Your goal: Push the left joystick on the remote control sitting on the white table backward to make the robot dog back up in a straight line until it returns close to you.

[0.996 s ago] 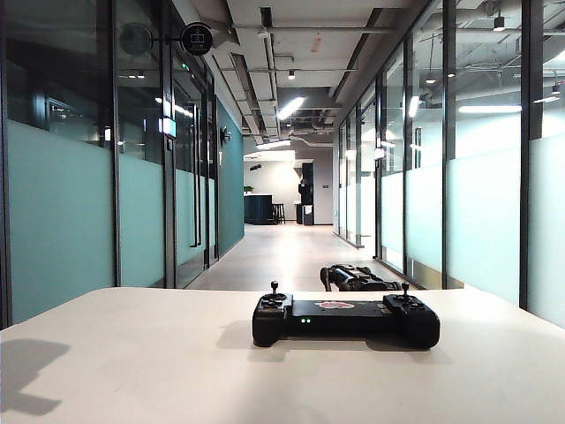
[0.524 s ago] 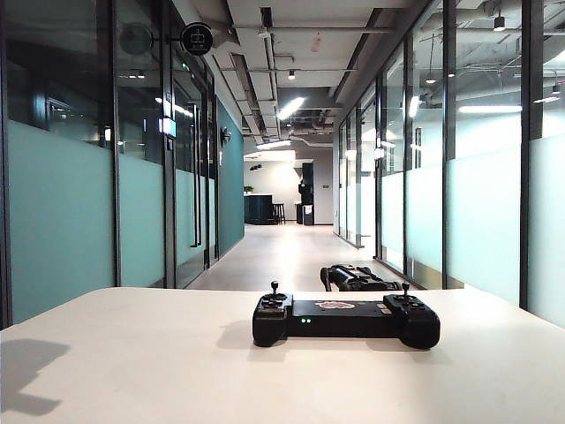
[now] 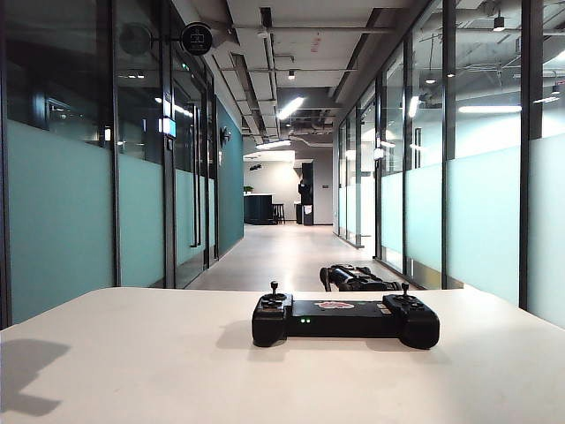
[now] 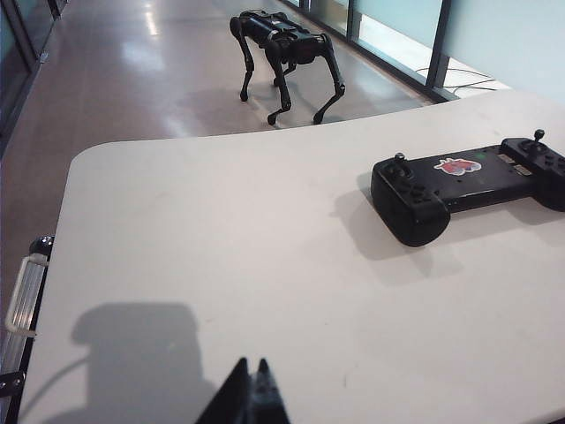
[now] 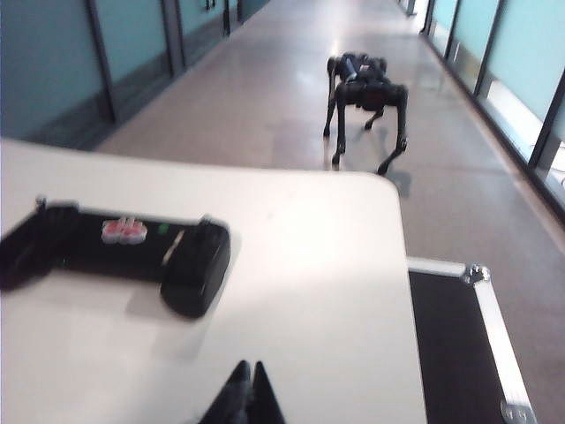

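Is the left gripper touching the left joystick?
Apart. The left wrist view shows the left gripper shut above bare table, well short of the left joystick on the remote.

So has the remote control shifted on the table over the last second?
No. The remote control sits at the same spot on the white table, still lined up below the robot dog beyond the far edge.

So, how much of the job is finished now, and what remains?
Looks done: the robot dog stands on the corridor floor just beyond the white table. In hand: nothing; the left gripper and right gripper are both shut, hovering over the table away from the remote control. Its left joystick stands untouched. Left: apparently nothing, unless the dog must come nearer.
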